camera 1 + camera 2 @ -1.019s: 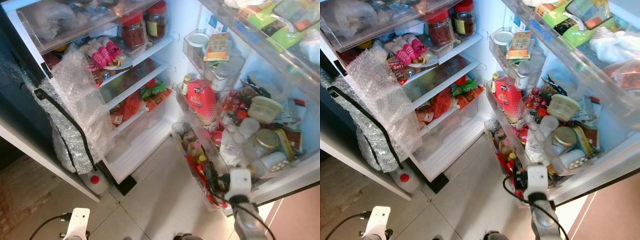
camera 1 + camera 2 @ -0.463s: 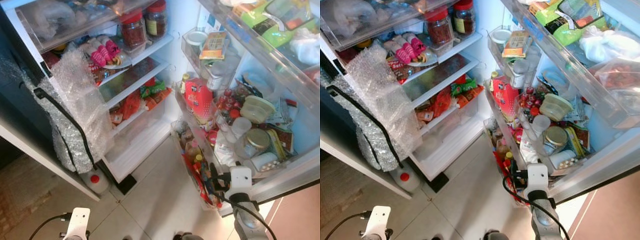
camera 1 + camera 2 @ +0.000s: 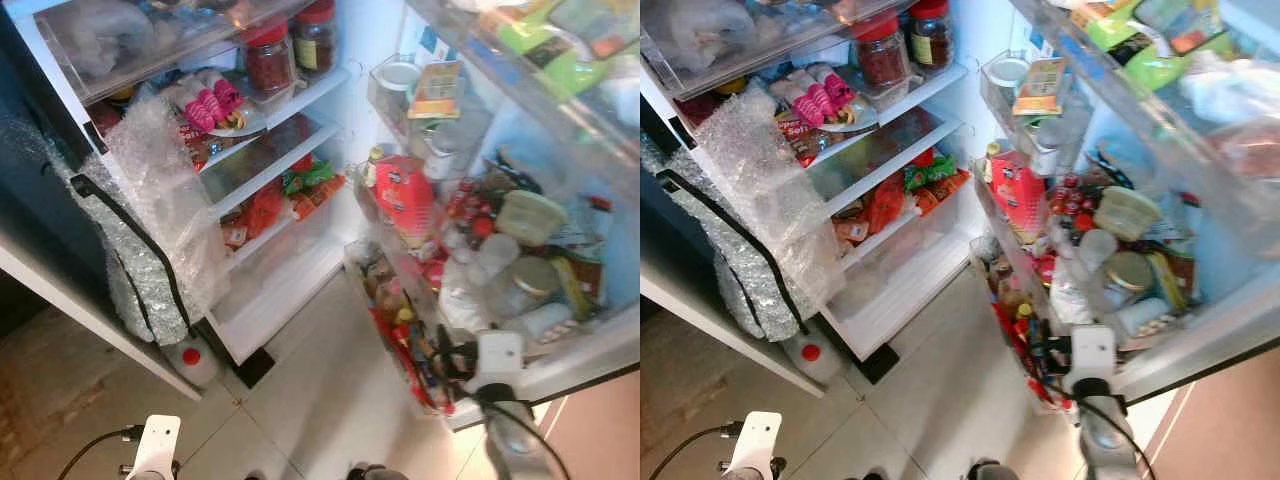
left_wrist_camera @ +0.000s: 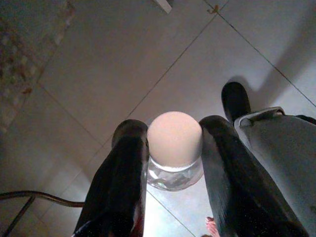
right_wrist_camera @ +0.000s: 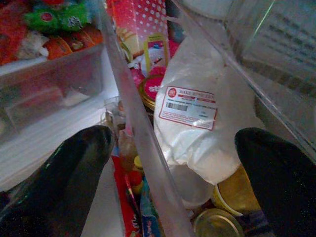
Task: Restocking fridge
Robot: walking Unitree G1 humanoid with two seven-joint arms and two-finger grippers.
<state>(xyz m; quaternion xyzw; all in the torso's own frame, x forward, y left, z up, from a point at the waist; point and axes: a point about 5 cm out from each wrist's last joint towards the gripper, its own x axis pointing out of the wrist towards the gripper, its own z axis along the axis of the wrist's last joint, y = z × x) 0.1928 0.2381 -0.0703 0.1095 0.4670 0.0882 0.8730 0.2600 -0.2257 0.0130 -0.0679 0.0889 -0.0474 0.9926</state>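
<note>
**Robot Stands at Open Fridge, Jar in Left Gripper**

Left wrist view shows the two black fingers (image 4: 121, 173) of the left gripper (image 4: 174, 148) closed against a small clear jar (image 4: 175, 170) with a pale, rounded lid (image 4: 174, 138), one finger pressed to each side. Beneath the jar lies a tiled floor (image 4: 123, 59), and beside it a dark shoe (image 4: 235, 100) and a grey trouser leg (image 4: 281, 143) of a person. In the head views the left arm (image 3: 155, 450) hangs low over the tiles, well apart from the fridge.

Right wrist view shows the right gripper (image 5: 173, 163) with its fingers spread wide, one on either side of the clear front wall of a door bin (image 5: 133, 123). Inside that bin sits a white bag with a red-bordered label (image 5: 190, 106), with a gold-lidded jar (image 5: 215, 223) near it and a red polka-dot carton (image 5: 133, 19) farther in. The head views place the right arm (image 3: 1092, 360) at the lower door shelves of the open fridge (image 3: 300, 270), whose door is crowded with bottles, tubs and packets. On the main shelves stand two red-lidded jars (image 3: 268, 55), and crumpled bubble wrap (image 3: 165, 220) hangs over the cabinet's left edge. A white bottle with a red cap (image 3: 190, 360) stands on the floor.
</note>
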